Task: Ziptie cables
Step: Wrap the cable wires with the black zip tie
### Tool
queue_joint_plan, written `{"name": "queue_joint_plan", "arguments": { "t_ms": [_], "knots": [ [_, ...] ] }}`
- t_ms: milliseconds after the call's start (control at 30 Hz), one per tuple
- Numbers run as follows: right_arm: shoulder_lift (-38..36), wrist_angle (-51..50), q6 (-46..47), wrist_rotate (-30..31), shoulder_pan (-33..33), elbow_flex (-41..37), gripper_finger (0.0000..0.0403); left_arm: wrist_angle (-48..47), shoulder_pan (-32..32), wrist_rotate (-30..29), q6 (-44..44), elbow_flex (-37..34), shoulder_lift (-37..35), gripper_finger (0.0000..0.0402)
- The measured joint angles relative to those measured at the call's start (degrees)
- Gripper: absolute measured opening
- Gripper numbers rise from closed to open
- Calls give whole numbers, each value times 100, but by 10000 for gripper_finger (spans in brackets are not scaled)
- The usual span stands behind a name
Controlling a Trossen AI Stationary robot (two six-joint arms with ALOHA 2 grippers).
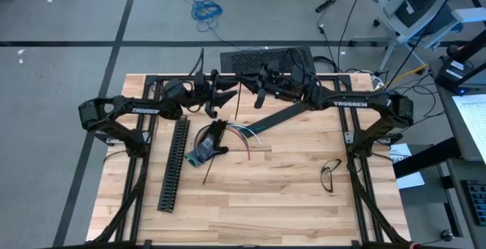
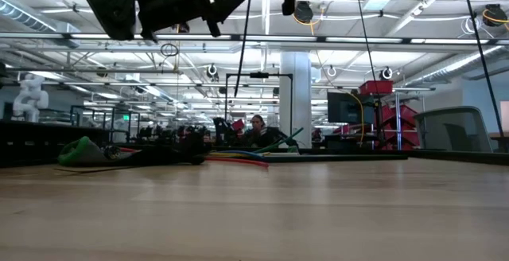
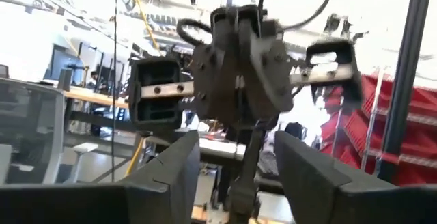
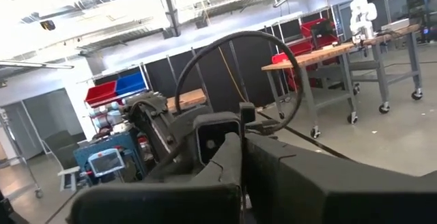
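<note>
Above the table's far edge my left gripper (image 1: 225, 97) stands parted and empty facing my clenched right gripper (image 1: 258, 96), seemingly handing off a ziptie, while the cables (image 1: 228, 137) lie below, mid-table.

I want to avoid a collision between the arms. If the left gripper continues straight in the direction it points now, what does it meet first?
Most likely the right gripper. The left gripper, fingers apart, points level across the table's far side, and the left wrist view shows the other arm's gripper directly ahead. Depth between them is unclear.
</note>
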Motion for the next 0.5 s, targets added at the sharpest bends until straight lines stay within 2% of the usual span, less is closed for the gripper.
{"name": "queue_joint_plan", "arguments": {
  "t_ms": [133,267,333,400,500],
  "knots": [
    [0,-38,-23,-3,-114,0,0,-255,213,453,-70,-7,-346,202],
    [0,-182,185,-397,-251,-2,0,-1366,602,982,282,-9,-950,203],
    [0,-176,471,-812,-310,-2,0,-2313,785,1068,879,-9,-1331,203],
    [0,-173,701,-1087,-361,-2,0,-3247,855,1028,1903,-9,-1729,203],
    [0,-104,1146,-1138,-406,-2,0,-4550,670,575,3595,-9,-2230,203]
  ]
}}
